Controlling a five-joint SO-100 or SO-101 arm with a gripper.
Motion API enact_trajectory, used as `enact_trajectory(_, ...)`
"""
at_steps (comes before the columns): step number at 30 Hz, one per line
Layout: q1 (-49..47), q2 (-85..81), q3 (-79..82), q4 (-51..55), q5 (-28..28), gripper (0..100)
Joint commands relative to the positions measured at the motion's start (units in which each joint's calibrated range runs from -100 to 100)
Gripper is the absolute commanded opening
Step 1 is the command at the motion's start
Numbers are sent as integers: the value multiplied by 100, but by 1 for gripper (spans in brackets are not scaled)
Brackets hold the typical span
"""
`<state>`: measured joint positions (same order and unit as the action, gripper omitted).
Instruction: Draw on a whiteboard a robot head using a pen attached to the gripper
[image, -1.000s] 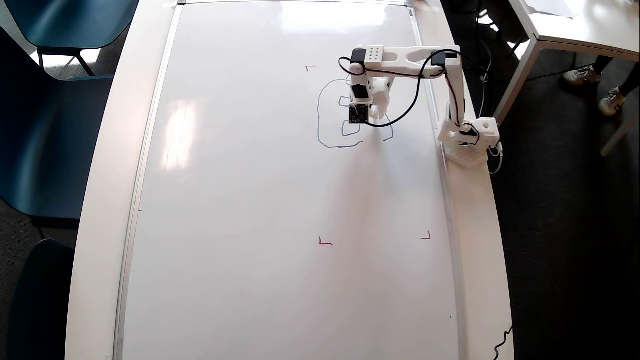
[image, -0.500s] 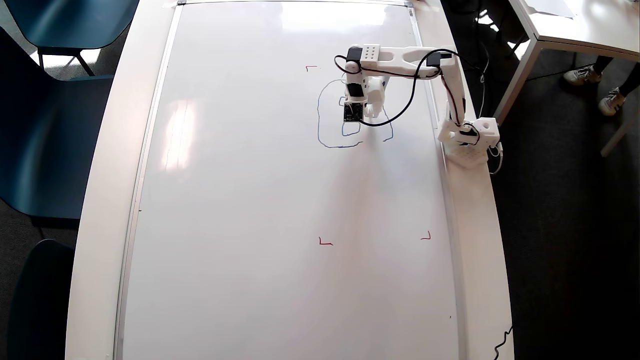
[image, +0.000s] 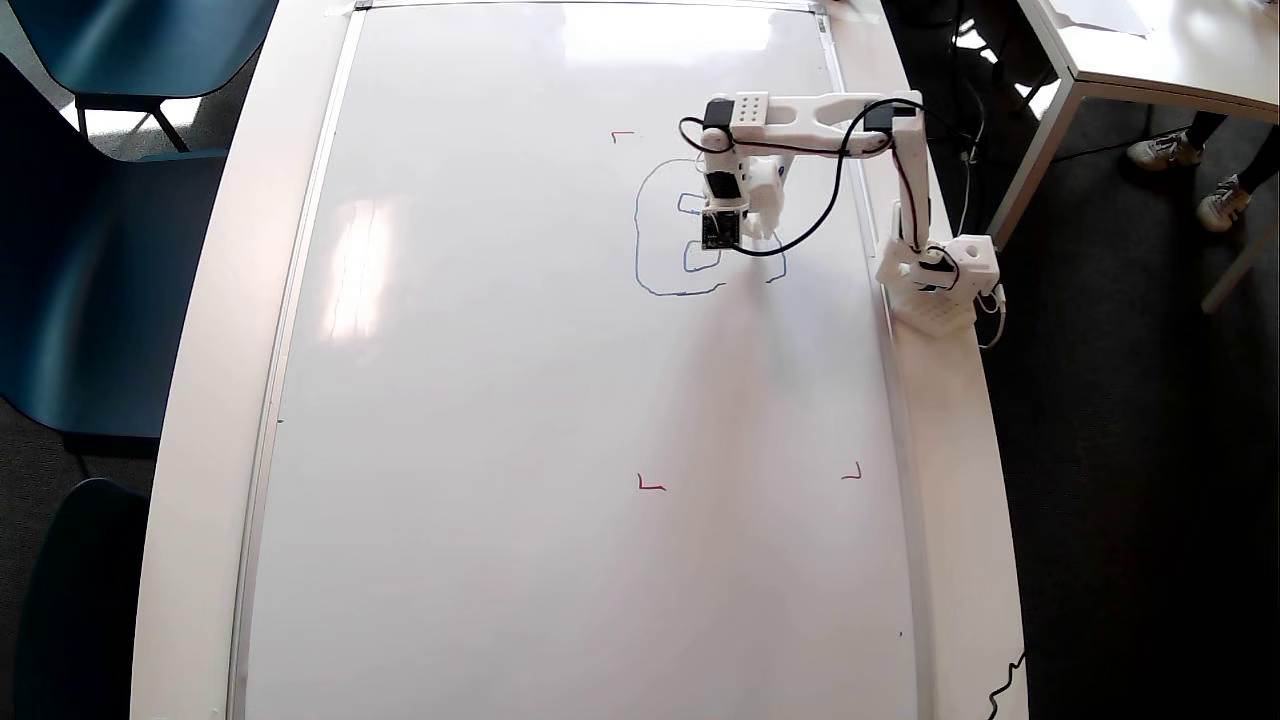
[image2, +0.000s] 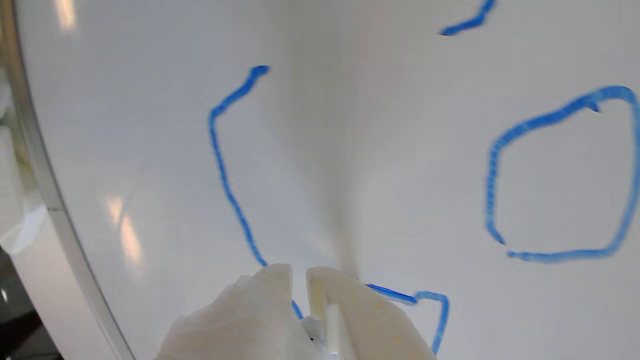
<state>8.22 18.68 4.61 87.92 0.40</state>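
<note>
Arm (image: 820, 115) folded over — claw (image2: 299, 272) nearly closed, pointing down.

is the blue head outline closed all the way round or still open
Open. In the overhead view the thin blue hand-drawn head outline on the glossy white board breaks along its bottom edge, between two loose line ends; the arm hides part of it.

Glossy white whiteboard (image: 500, 400), blue-lined robot head (image: 640, 230), red corner marks (image: 651, 485), white end effector (image2: 299, 280).

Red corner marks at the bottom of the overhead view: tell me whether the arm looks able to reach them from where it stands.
The right one at least, probably. The arm's base sits beside the whiteboard's right edge, the tool works near the robot head, and the lower right red mark lies about as near the base as that.
</note>
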Motion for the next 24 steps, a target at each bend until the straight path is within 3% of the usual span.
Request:
enact_trajectory(1, -30, -287, 197, -43, -7, 1)
enact_trajectory(24, 346, -237, -157, 35, 121, 1)
